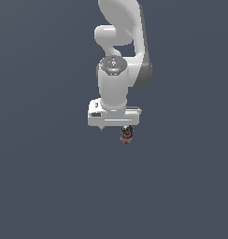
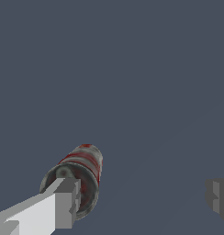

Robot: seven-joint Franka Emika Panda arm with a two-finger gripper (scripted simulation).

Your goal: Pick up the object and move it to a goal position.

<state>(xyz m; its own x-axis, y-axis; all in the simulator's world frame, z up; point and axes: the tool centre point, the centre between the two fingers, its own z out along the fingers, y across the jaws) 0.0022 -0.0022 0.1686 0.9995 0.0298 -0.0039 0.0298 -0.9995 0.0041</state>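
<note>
The object (image 1: 127, 134) is a tiny roundish item mottled dark grey, red and whitish, just under the white gripper block toward the exterior view's right. In the wrist view the object (image 2: 84, 172) looks like a short can standing upright. My gripper (image 1: 114, 127) is open wide in the wrist view (image 2: 141, 196). One finger (image 2: 58, 206) overlaps the end of the object. The other finger (image 2: 218, 196) stands far from it, with bare floor between. I cannot tell whether the near finger touches the object.
A plain dark grey-blue floor (image 1: 46, 186) fills both views. The white arm (image 1: 120, 42) rises behind the gripper toward the top of the exterior view. No other objects or goal marker show.
</note>
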